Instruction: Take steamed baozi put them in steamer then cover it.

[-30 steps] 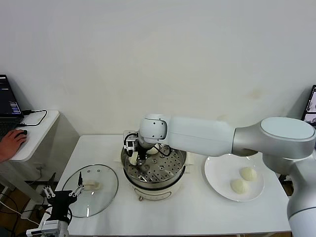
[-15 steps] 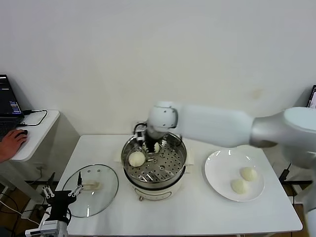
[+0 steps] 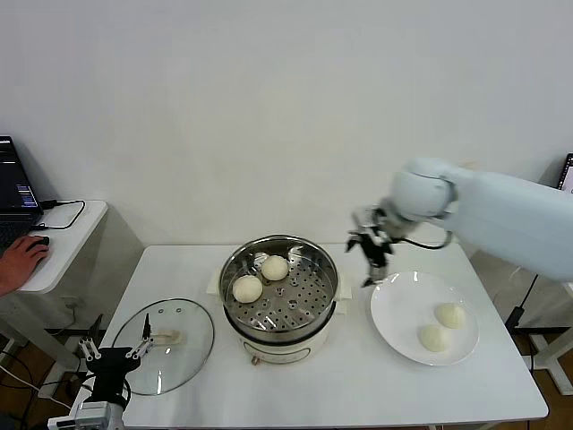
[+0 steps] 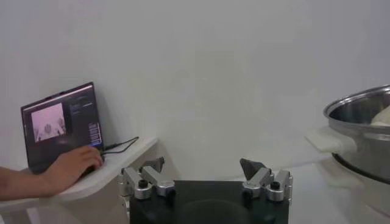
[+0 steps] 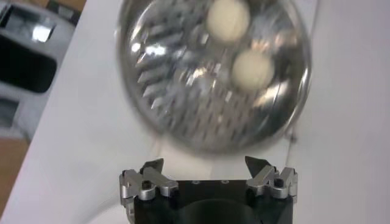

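The shiny steamer point(image 3: 279, 296) stands mid-table on its white base. Two cream-white baozi lie on its perforated tray, one at the left point(image 3: 248, 288) and one behind it point(image 3: 275, 267). They also show in the right wrist view point(image 5: 227, 19) point(image 5: 252, 68). Two more baozi point(image 3: 450, 314) point(image 3: 433, 337) lie on the white plate point(image 3: 394, 309) at the right. The glass cover point(image 3: 164, 345) with its cream handle lies flat on the table at the left. My right gripper point(image 3: 370, 253) is open and empty, in the air between steamer and plate. My left gripper point(image 3: 114, 351) is open and empty, in the air beside the cover.
A side table point(image 3: 63, 237) at the far left holds a laptop point(image 3: 15, 199) and a person's hand point(image 3: 21, 260) on a mouse. The laptop also shows in the left wrist view point(image 4: 61, 125). The wall is close behind the table.
My right gripper let go of a baozi in the steamer, rose out and swung right toward the plate. Two baozi now lie in the steamer. The left arm has not moved.
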Motion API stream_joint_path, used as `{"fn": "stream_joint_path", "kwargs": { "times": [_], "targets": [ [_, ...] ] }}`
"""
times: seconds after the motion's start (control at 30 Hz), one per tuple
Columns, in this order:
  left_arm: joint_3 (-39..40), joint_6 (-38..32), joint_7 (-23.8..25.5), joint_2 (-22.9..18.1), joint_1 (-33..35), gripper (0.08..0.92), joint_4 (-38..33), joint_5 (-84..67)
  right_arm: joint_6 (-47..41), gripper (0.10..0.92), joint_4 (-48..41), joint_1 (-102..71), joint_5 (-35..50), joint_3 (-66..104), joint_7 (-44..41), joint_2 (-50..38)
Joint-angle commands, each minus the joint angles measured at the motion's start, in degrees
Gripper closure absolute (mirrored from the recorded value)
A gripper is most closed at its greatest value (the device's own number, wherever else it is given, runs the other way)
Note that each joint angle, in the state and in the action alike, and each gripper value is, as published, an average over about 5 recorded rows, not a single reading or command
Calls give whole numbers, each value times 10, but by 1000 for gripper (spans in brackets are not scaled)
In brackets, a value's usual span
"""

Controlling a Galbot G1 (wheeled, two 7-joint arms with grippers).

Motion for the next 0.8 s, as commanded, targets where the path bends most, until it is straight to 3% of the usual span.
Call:
{"fn": "stream_joint_path", "kwargs": {
  "times": [0.03,0.4,0.8],
  "targets": [
    [2,0,1,-2,2,177,-2,3,83,203,41,-144,-146,88,-32,-182],
    [0,0,1,-5,5,177,-3,7,82,203,-1,-409,-226,281,9,-189],
    [-2,0,1,-7,9,177,-2,9,73,203,-36,-518,-251,367,43,-151]
  ]
}}
